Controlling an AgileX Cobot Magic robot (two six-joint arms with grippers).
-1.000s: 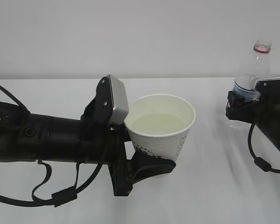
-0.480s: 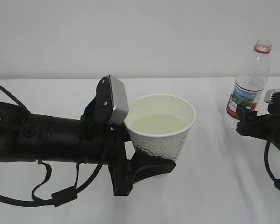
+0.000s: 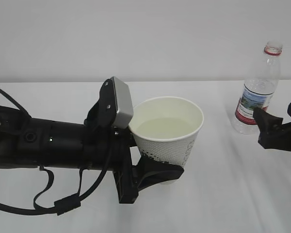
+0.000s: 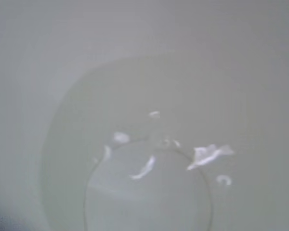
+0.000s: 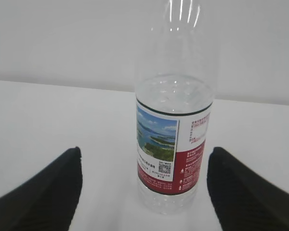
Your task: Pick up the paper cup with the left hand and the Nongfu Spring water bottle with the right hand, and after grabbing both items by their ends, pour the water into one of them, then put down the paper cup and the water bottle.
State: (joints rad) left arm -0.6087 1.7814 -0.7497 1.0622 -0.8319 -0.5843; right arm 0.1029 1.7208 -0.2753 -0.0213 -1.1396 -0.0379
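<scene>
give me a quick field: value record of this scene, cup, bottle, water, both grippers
paper cup: upright, held at its base by the left gripper
water: pale pool inside the cup
Nongfu Spring water bottle: standing on the white table, capless, some water left in it
right gripper: open, clear of the bottle, fingers on either side without touching
left gripper state: closed around the cup

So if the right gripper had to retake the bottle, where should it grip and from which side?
Probably the labelled middle of the bottle, approached level from the front. It stands upright on the table, straight-sided there, centred between the open fingers of the right gripper, with clear space on both flanks.
</scene>
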